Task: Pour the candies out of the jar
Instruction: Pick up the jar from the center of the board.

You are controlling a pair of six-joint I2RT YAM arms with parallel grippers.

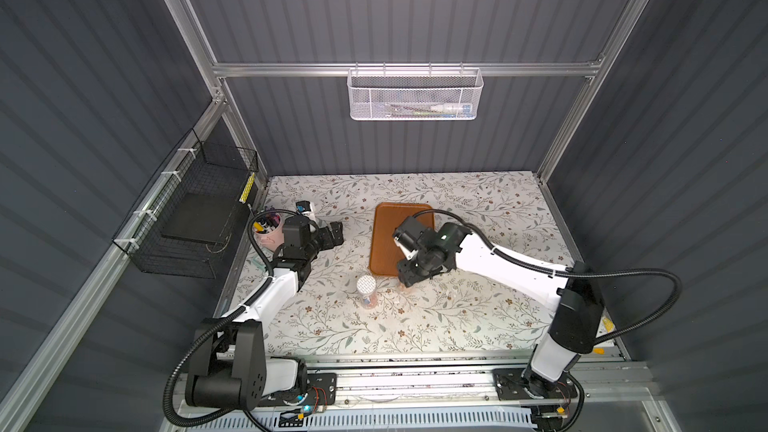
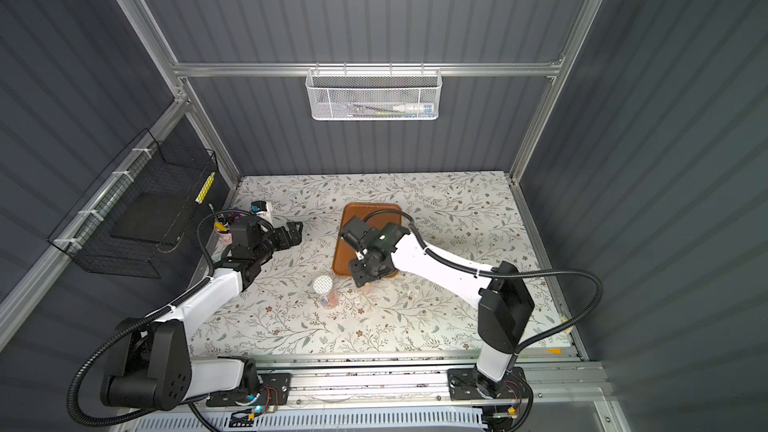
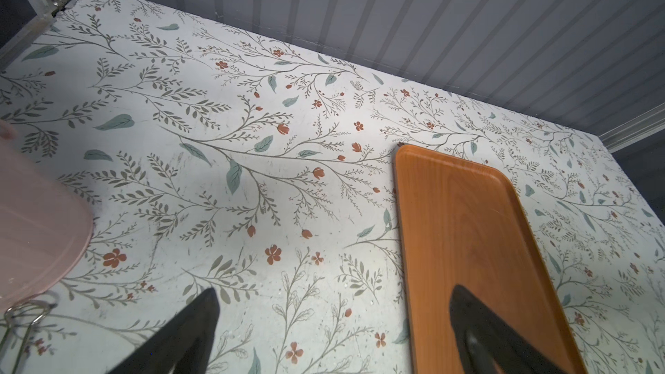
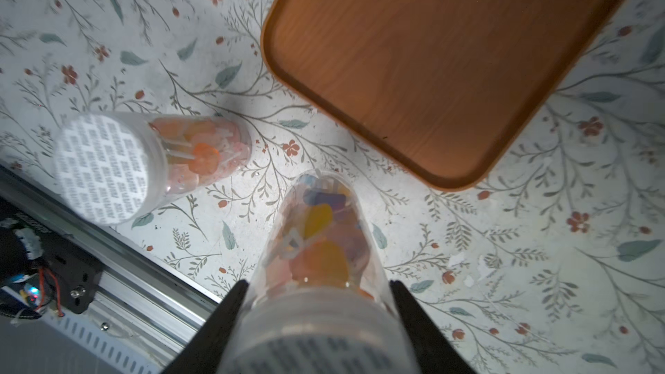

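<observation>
- The jar (image 4: 324, 246) is clear plastic and stands upright near the middle of the table (image 1: 478, 218), just beside the near edge of the tray (image 4: 449, 66). I cannot tell if its bottom touches the table.
- The candies (image 4: 320, 257) fill it: orange, pink and blue pieces with white sticks. A whitish cap with a printed seal closes it.
- The right gripper (image 4: 318, 284) comes from above and pinches this jar just below the cap, one black finger (image 4: 230, 311) on each side.
- A second jar (image 1: 366, 292) of the same kind stands just to the left, apart from the first, with orange candies inside and a white printed seal (image 4: 102, 167) on top. Nothing holds it.
- The tray is brown with a wood pattern, and the part that shows is bare. It lies on the far side of both jars.
- The left gripper (image 3: 334, 293) hangs over the left part of the table with its fingers spread wide and nothing between them, well apart from the jars.
- Beside it, at the left edge, is a pink cup (image 1: 268, 230) with pens.
</observation>
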